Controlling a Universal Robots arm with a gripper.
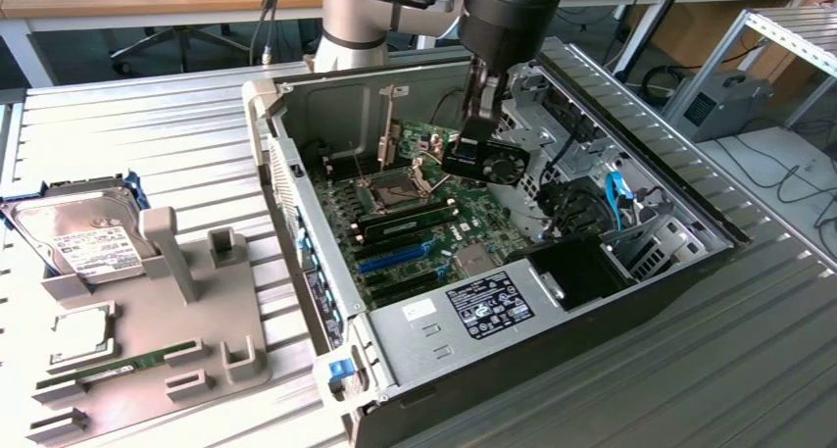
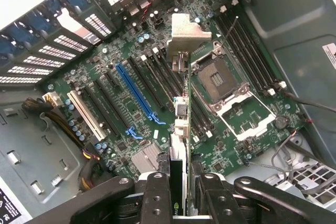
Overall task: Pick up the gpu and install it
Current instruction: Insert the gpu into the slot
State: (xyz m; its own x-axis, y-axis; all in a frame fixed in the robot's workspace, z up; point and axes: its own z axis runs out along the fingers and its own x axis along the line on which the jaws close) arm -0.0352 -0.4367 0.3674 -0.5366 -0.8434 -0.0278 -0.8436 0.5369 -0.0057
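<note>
Holding: the gripper [image 2: 181,192] has its jaws clamped on the gpu [image 2: 180,113], one black finger on each face of the card.
Card: in the wrist view it is seen edge-on, with its silver bracket [image 2: 187,34] at the end far from the fingers; in the exterior view its black fan [image 1: 505,164] faces the camera.
Position: inside the open computer case [image 1: 595,306], above the motherboard [image 1: 438,227], over the black slots between the blue slot [image 2: 137,95] and the CPU socket [image 2: 220,82]; it appears to hang clear of the board, though contact is hard to judge.
Outside the case: a grey tray [image 1: 157,311] on the ribbed metal table [image 1: 144,134] holds a hard drive [image 1: 78,240] and a RAM stick [image 1: 118,365].
</note>
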